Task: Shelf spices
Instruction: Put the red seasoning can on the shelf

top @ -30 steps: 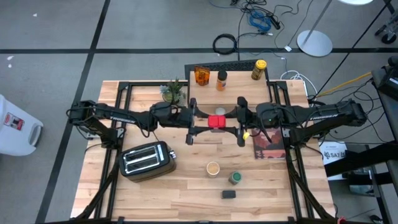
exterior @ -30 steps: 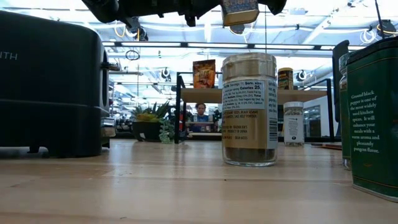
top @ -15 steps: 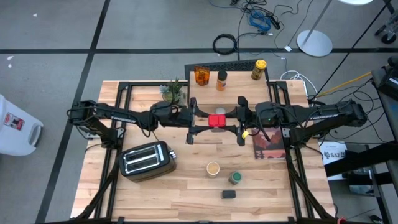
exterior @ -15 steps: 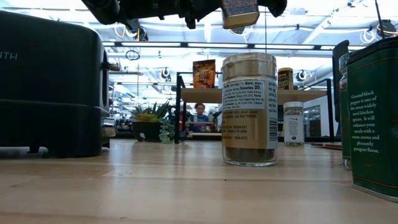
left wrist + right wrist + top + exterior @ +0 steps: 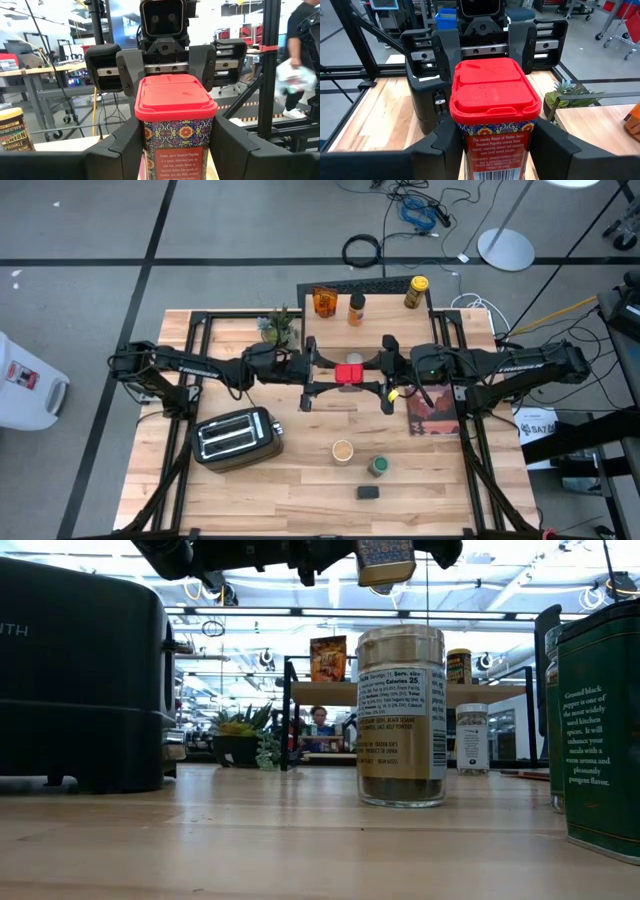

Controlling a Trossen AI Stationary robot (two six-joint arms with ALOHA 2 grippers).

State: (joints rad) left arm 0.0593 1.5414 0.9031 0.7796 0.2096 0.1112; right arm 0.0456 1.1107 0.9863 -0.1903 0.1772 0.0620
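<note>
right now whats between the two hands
A red-lidded spice tin, held up in the air. The left hand and right hand both grip it from opposite sides; the high view and both wrist views show it.

Both my claws are meeting on the red-lidded tin above mid-table.

My left gripper and my right gripper are facing each other with the tin between them, just in front of the shelf, where three spices are standing. A toaster and a plant are sitting to my left; more jars are waiting nearer the front edge.
</note>
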